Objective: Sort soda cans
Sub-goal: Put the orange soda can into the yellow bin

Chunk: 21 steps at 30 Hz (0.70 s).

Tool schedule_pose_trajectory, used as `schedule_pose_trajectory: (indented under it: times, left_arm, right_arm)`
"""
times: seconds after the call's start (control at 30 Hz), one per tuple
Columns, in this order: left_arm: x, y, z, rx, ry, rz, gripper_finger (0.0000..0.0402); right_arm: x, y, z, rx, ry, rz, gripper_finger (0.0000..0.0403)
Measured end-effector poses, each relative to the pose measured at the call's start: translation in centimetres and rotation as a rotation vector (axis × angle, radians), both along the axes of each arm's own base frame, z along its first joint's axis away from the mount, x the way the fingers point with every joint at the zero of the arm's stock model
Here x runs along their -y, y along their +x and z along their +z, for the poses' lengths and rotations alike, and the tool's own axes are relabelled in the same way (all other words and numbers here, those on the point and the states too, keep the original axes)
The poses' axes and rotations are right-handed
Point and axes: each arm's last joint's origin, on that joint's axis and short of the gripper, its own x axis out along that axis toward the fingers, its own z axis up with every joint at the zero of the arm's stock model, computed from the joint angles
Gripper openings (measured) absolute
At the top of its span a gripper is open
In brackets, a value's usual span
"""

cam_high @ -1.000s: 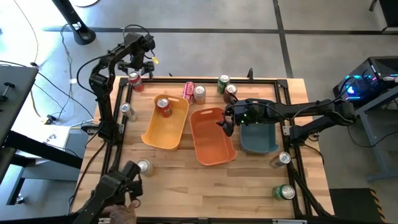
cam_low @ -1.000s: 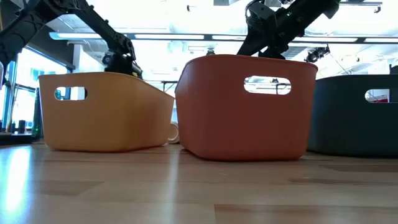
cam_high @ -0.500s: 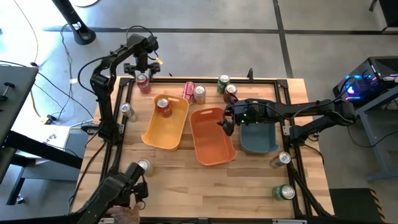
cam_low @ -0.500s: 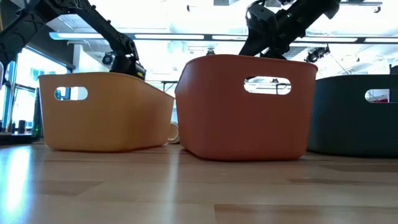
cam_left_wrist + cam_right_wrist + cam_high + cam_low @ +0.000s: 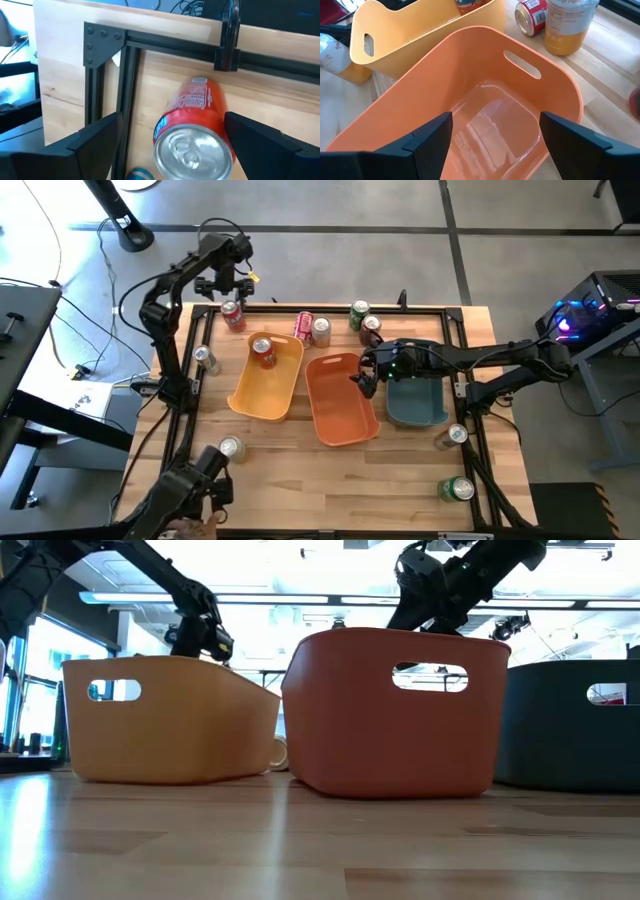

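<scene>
The left gripper [image 5: 228,288] hangs over the far left corner of the light wooden table [image 5: 400,470], its two dark fingers [image 5: 95,137] spread wide. Directly below and between them stands an upright red aluminium soda can with a silver top [image 5: 196,132], not touched by either finger; in the high view this red can [image 5: 233,314] sits just inside the black metal frame rail [image 5: 190,360] at the table's edge.

The right gripper [image 5: 362,376] hovers over the orange plastic bin with handle slots [image 5: 340,400], at its rim next to the teal plastic bin [image 5: 418,402]. Its fingers [image 5: 432,135] are also wide apart and hold nothing, with the orange bin's bare inside [image 5: 490,125] beneath them.

Beyond the orange bin from the right gripper lies the yellow plastic bin [image 5: 268,380], with a second red can [image 5: 263,351] standing in its far end. Behind the bins are a pink can lying on its side [image 5: 304,326], a silver-topped can [image 5: 321,331] beside it, a green can [image 5: 359,313] and a dark red can [image 5: 371,328]. Another silver can [image 5: 205,358] stands at the left rail, one [image 5: 230,448] near the front left, one [image 5: 450,437] by the right rail, and a green can [image 5: 456,489] stands at the front right corner.
</scene>
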Motion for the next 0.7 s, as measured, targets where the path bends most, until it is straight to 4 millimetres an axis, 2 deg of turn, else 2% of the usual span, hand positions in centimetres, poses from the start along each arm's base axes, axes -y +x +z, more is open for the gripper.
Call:
schedule_pose_trajectory:
  times: [0.17, 0.4, 0.6, 0.7]
  left_arm:
    - [0.3, 1.0, -0.6, 0.065, -0.006, -0.011, 0.0339]
    - [1.7, 2.0, -2.4, 0.007, -0.060, -0.087, 0.0339]
    - [3.0, 1.3, -1.8, 0.010, -0.011, -0.095, 0.0339]
    - [3.6, 0.5, -2.4, 0.079, -0.001, -0.050, 0.0339]
  right_arm:
    - [0.0, 0.0, 0.0, 0.000, -0.001, 0.001, 0.0296]
    - [0.0, 0.0, 0.0, 0.000, 0.003, -0.003, 0.0296]
    - [0.0, 0.0, 0.0, -0.001, 0.003, -0.003, 0.0296]
    - [0.0, 0.0, 0.0, 0.000, 0.003, -0.004, 0.0296]
